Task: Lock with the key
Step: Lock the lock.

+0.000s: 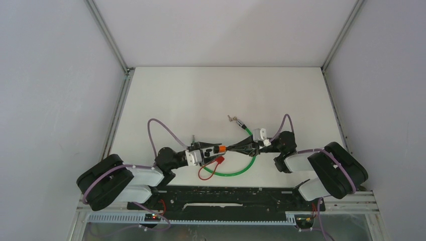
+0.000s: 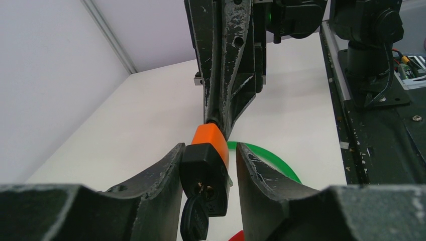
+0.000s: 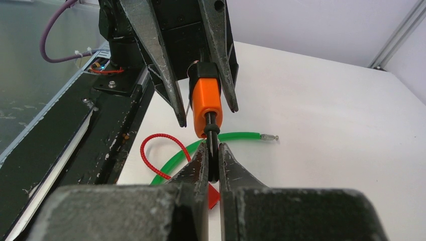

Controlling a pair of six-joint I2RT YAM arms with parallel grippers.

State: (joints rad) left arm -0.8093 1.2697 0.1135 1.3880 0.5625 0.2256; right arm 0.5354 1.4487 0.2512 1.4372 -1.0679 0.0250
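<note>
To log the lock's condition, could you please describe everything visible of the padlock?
The padlock is a plastic-looking block, black at the keyhole end, orange at the other. A key sits in the keyhole. It hangs above the table between the fingers of the left gripper; the right gripper pinches a black stem entering its orange end.

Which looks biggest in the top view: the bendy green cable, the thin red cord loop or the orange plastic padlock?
1. bendy green cable
2. thin red cord loop
3. orange plastic padlock, which is partly hidden
</note>
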